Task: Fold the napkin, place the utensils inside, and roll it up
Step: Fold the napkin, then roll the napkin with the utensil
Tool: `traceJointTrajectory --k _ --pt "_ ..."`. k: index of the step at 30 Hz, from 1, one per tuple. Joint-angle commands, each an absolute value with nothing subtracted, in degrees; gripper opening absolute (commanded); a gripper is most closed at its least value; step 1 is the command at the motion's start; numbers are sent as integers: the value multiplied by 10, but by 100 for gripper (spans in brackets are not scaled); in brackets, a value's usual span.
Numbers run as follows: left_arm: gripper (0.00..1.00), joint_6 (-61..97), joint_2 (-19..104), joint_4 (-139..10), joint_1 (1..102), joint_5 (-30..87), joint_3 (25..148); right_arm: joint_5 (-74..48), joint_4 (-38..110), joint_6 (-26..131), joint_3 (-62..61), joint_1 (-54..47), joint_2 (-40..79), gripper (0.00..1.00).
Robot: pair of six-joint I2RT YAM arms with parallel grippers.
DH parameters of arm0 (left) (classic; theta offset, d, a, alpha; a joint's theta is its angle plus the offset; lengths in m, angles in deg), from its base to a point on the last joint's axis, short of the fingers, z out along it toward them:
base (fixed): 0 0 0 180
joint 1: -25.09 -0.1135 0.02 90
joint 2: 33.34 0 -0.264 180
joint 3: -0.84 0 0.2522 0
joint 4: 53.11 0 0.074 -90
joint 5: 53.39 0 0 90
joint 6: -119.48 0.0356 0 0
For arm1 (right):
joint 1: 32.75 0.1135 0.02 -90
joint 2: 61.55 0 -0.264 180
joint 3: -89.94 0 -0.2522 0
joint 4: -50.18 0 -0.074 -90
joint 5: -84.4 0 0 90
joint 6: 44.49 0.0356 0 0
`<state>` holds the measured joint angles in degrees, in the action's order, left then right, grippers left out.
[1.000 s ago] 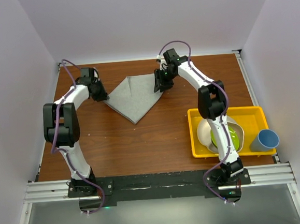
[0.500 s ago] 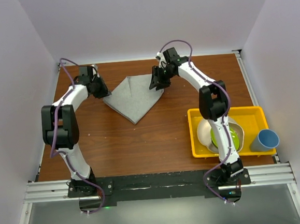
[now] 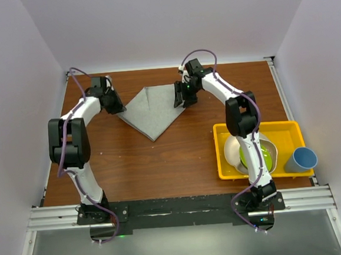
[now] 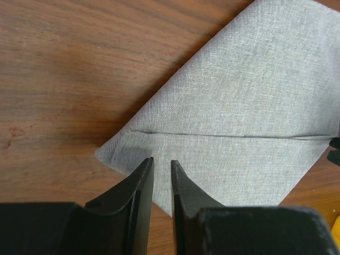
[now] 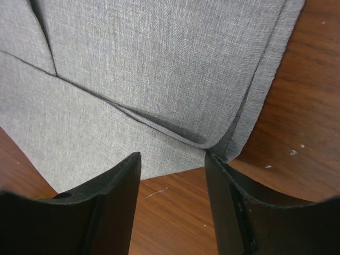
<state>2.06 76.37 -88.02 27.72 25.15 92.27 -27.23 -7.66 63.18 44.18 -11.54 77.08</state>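
Grey napkin (image 3: pixel 151 112) lies folded flat on the far middle of the bench (image 3: pixel 161 163), with one point aimed at my near edge. It sits between my two arms. The left arm (image 3: pixel 77 141) reaches to its left corner and the right arm (image 3: pixel 240 116) to its right corner.

From the left wrist I see the left jaws nearly together, with only a slim gap. Their tips are over the cloth (image 4: pixel 255 106) just inside that corner, and a straight crease runs across ahead of them. I see nothing pinched between them, so I call them released.

From the right wrist the right jaws stand wide apart and grasp nothing. They straddle the rounded corner of the napkin (image 5: pixel 159 64), where the top layer sits a little inside the edge of the layer below, and a few creases cross the cloth.

A yellow tray (image 3: pixel 283 131) with dishes sits on the bench's near right, with a blue cup (image 3: pixel 301 159) touching its right side.
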Motion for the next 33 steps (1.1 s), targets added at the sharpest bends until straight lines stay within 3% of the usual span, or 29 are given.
traceJointTrajectory --k 1,2,6,8,10,13,20,27,33 --pt "25 1 678 -909 271 283 938 -203 -109 611 475 -110 707 63" --pt "27 -16 664 -917 271 304 929 -191 -111 614 473 -108 696 73" --pt "29 -83 584 -976 270 390 884 -104 -118 593 460 -56 648 88" --pt "33 -130 533 -1018 270 437 855 -43 -113 549 457 -23 638 90" --pt "46 -174 489 -1049 270 461 825 2 -115 498 467 38 644 93" --pt "48 -198 446 -1056 268 462 786 79 -111 431 488 112 656 96" --pt "49 -216 415 -1056 267 453 747 80 -81 334 502 215 684 90" --pt "49 -269 408 -1120 265 516 757 68 -92 309 543 241 754 82" --pt "56 -263 395 -1120 251 552 752 64 -67 307 504 243 755 78"
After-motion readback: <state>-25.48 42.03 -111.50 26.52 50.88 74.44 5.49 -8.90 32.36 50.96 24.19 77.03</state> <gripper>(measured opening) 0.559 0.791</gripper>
